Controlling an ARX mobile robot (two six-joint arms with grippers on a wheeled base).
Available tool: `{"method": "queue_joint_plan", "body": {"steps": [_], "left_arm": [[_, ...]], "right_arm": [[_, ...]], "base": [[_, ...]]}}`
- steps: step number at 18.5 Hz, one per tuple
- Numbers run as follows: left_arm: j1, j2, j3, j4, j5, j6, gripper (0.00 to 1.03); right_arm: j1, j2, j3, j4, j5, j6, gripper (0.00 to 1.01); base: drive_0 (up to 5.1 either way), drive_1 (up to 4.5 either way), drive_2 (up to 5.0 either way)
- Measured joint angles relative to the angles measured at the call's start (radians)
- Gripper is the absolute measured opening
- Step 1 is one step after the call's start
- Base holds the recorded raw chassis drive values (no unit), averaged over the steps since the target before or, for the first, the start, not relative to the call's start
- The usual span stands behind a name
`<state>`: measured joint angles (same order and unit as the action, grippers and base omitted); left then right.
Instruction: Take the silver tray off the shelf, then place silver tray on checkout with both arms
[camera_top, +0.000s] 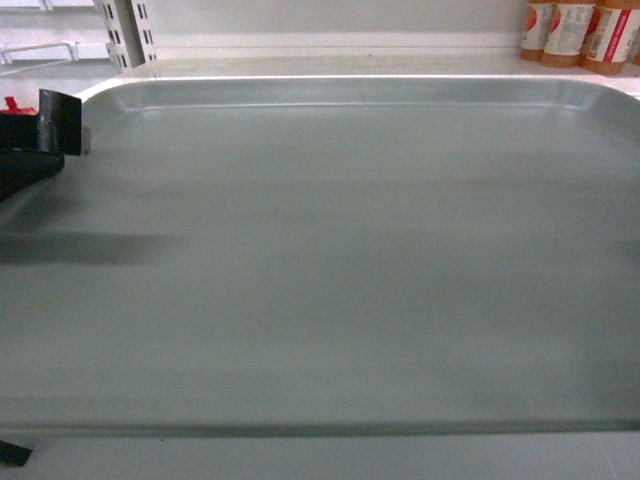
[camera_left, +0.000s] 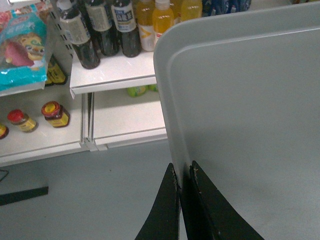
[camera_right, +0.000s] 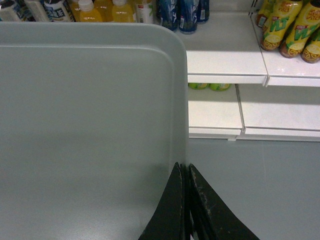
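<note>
Silver tray (camera_top: 330, 260) rims are pinched in my left gripper (camera_left: 183, 172) and right gripper (camera_right: 185, 170), above grey floor (camera_left: 90, 195) before stocked white shelves (camera_right: 225, 55).

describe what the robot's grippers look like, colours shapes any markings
Both are black. The left gripper and right gripper each have two flat fingers tapering to thin tips, with scuffed, whitish inner edges. In the head view the left gripper looks blocky, with a small red mark beside it.

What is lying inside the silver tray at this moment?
Nothing: the silver tray shows only its bare flat bottom. The left gripper and right gripper pinch its side rims. What is under the tray is covered.
</note>
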<state>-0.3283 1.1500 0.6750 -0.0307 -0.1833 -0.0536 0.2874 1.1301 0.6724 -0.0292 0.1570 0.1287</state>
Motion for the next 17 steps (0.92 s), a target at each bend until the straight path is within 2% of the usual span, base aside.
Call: {"method": "queue_joint_plan", "body": {"steps": [17], "left_arm": [[-0.003, -0.003, 0.000, 0.006, 0.001, 0.000, 0.04]], "right_arm": [[-0.001, 0.000, 0.000, 0.007, 0.000, -0.007, 0.02]], "base": [[0.1, -4.20, 4.3]]}}
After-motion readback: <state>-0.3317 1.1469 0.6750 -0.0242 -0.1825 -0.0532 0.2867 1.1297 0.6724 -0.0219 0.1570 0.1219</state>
